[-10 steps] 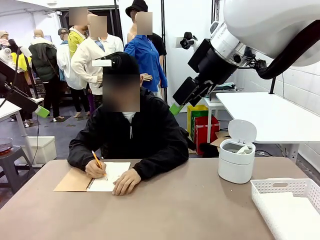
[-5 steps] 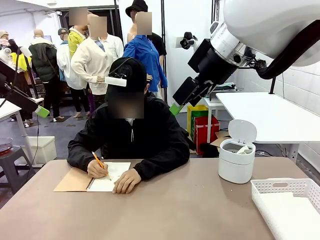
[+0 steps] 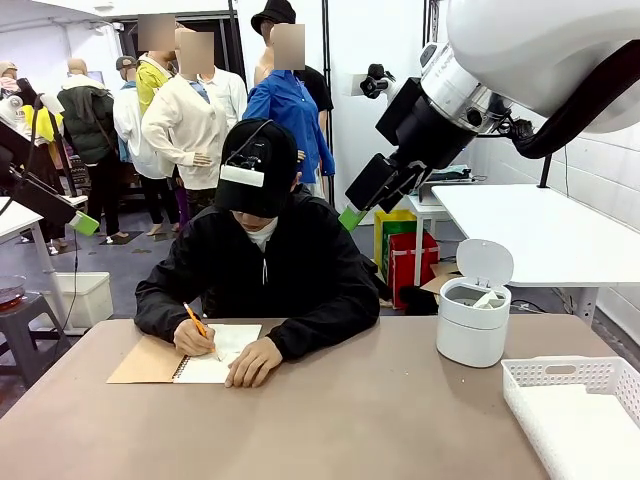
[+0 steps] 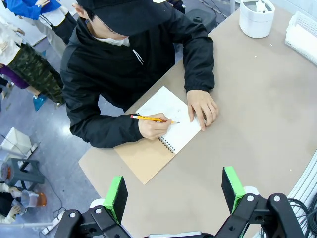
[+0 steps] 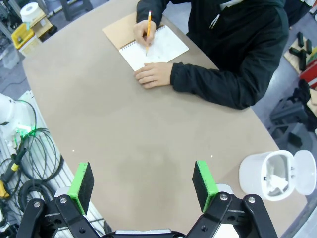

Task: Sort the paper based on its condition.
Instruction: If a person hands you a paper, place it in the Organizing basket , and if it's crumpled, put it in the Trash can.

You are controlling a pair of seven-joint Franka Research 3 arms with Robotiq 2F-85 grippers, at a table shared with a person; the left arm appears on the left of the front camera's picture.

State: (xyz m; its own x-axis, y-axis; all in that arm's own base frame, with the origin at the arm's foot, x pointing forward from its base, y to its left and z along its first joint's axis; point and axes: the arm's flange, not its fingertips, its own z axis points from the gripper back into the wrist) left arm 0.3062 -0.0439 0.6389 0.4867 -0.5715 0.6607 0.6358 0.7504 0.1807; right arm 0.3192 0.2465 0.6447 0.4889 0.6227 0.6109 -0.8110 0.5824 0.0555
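Brown worktop lies mostly bare between the person and the robot's side. Both arms hang high above it. The left gripper and the right gripper each have their jaws spread wide and hold nothing. Paper, a white page, lies in the open notebook near the far left edge, partly under the pencil hand. Basket is cut off at the right.

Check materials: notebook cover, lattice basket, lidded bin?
Notebook cover: looks like brown cardboard, matte and unprinted, folded flat under the wire spiral.
Lattice basket: white plastic, judging by the moulded grid walls.
Lidded bin: probably white plastic, with smooth, softly shiny rounded walls.
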